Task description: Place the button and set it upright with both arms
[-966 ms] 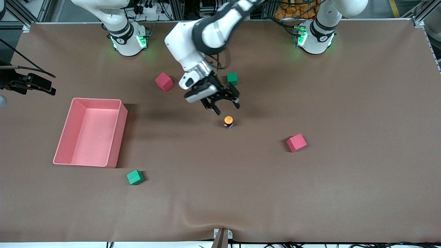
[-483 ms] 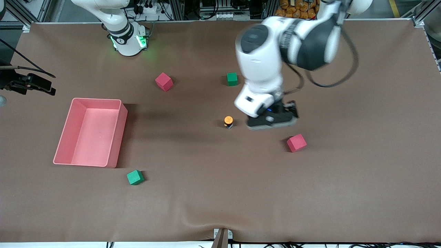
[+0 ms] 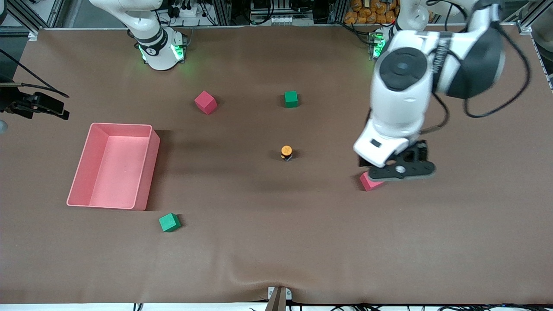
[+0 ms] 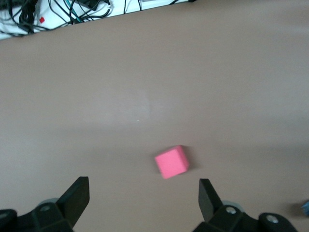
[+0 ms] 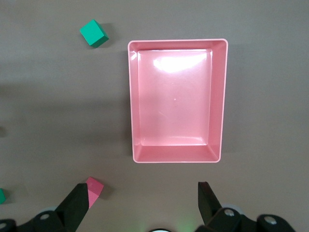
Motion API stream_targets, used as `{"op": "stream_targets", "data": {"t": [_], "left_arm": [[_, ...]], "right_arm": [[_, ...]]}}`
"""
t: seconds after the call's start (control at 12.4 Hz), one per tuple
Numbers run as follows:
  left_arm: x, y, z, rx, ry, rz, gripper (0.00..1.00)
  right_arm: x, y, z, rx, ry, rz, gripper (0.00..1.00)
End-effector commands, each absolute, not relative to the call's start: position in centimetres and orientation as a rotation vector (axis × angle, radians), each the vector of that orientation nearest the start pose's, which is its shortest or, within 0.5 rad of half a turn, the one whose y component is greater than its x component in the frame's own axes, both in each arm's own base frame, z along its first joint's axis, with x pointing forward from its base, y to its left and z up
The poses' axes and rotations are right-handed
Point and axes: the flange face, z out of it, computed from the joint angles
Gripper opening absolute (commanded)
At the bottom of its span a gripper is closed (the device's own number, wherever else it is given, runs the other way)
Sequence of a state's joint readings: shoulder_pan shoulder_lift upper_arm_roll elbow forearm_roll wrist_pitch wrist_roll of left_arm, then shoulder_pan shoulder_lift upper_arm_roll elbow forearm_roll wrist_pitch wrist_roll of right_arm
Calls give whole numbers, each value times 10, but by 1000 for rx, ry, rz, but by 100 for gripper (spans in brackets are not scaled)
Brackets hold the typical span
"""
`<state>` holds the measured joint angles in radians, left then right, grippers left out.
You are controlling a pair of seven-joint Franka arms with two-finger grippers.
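Left claw swung away from button toward left arm's end of tabletop, now over pink cube there (cube partly hidden in front view). Fingers spread wide, nothing held. Button upright mid-tabletop, orange cap up, well apart from claw. Right claw waits above pink tray, wide open, empty. Green cube farther from front camera than button.

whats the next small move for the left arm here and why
Probably let the left gripper retreat toward its own base. The button stands upright on the table, orange cap up, with nothing touching it. The gripper hangs open and empty over a pink cube, and the right gripper is open over the pink tray.
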<state>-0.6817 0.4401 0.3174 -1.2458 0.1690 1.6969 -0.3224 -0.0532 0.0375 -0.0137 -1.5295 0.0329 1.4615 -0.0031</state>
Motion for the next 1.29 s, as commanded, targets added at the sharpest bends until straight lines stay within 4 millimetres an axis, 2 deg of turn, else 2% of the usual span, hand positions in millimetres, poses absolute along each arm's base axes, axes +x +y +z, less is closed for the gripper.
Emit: {"op": "stream_targets", "data": {"t": [0.0,0.16,0.32,0.4,0.48,0.8,0.97,1.05,1.13,1.21], "left_arm": [[628,-256,535,-2877,223,-144,100],[636,-227,539,-2927,153,-112,100],[640,-210,540,-2950,107,-92,100],[646,-188,543,-3007,41,-77,100],[649,-176,542,-3035,7,-63,100],[651,-168,542,-3032,23,-59,100],[658,-140,541,-3053,79,-42,100],[655,-143,542,-3066,57,-20,100],[654,-144,544,-3093,8,-19,100],[648,-138,557,-3119,-27,-28,100]], "right_arm": [[554,-34,618,-3103,97,156,100],[554,-33,618,-3103,95,156,100],[554,-32,618,-3104,92,156,100],[554,-32,619,-3105,92,153,100],[554,-33,618,-3104,95,158,100],[554,-33,618,-3104,95,158,100],[554,-34,618,-3103,97,156,100],[554,-34,618,-3103,97,156,100],[554,-33,618,-3104,95,158,100],[554,-34,618,-3102,97,158,100]]}}
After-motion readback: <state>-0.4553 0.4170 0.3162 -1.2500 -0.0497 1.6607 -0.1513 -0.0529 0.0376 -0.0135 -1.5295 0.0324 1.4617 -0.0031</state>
